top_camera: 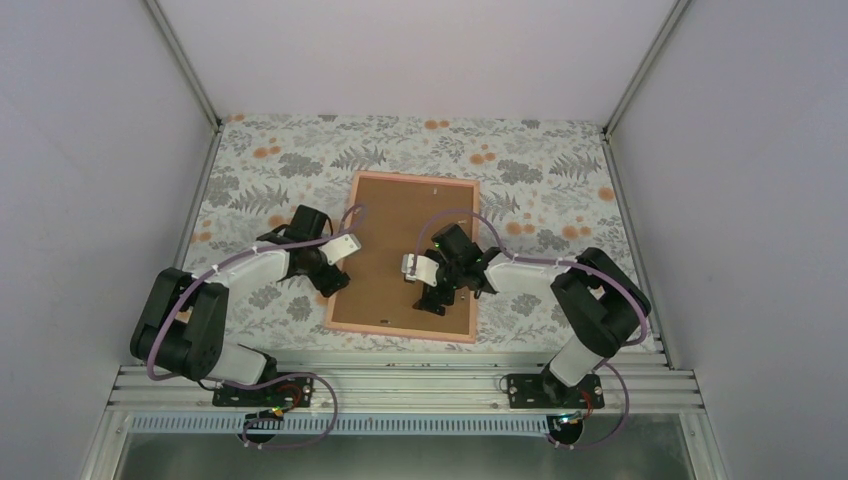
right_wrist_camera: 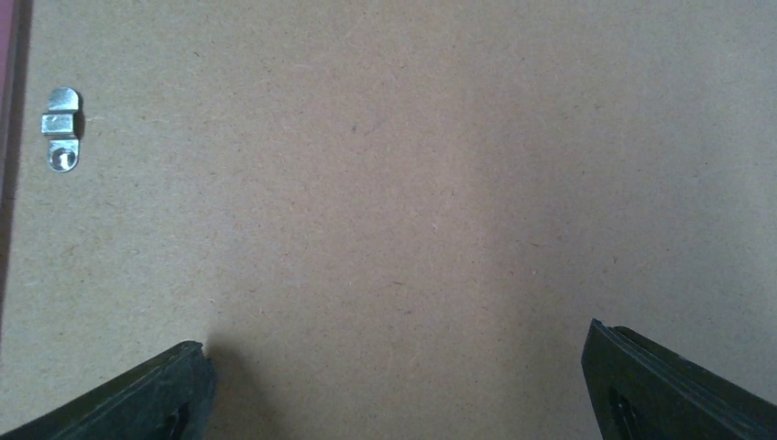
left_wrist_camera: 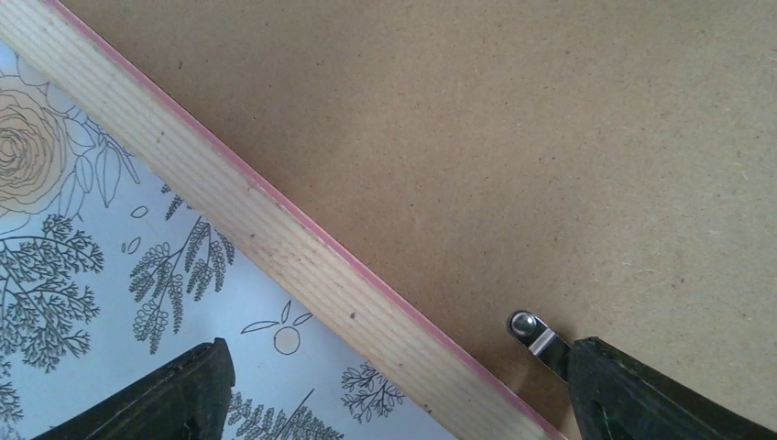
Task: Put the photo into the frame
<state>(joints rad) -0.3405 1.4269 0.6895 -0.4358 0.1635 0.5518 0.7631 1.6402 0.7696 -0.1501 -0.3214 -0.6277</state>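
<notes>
Frame, thin pink-orange wooden rectangle, lying face down: likely light, stiff, breakable; rails suiting a grasp. Left gripper straddling its left rail, right gripper over brown backing board, both gaping, empty.

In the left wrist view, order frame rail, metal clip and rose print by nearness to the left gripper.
1. frame rail, straddled by the left gripper.
2. metal clip, on the board, lower right of view.
3. rose print, far upper left.

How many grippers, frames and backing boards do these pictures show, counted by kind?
grippers: 2 (left gripper, right gripper)
frame: 1
backing board: 1
total: 4
</notes>
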